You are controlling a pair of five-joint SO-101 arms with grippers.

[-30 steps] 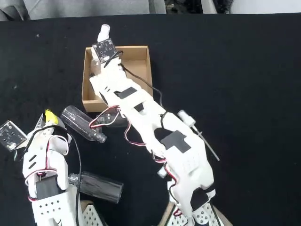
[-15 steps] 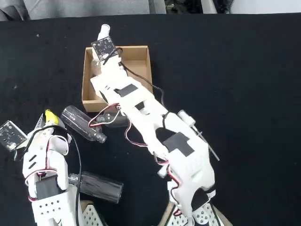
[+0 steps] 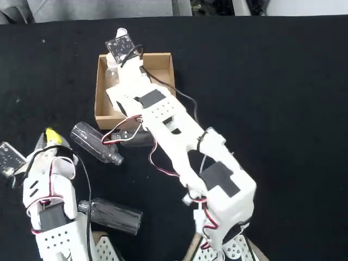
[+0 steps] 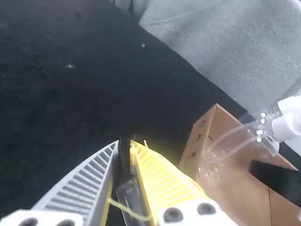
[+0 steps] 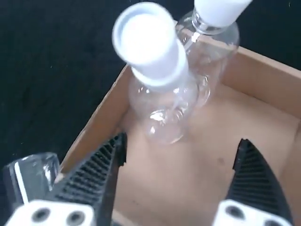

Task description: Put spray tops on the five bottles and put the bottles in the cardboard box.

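counter (image 3: 283, 81): black | cardboard box (image 3: 98, 92) on it | clear bottle (image 3: 97, 142) lying beside box | second bottle (image 3: 111, 215) lying near arm bases

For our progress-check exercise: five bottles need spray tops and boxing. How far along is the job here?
Done: two white-topped bottles stand in the cardboard box. In hand: nothing. The right claw hangs open over the box, and the left claw is shut, off to the side. Left: at least two topless bottles lie on the table, needing tops and boxing.

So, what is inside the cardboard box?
Two clear bottles with white tops are inside the box. The right end effector covers the near corners, so those cannot be checked.
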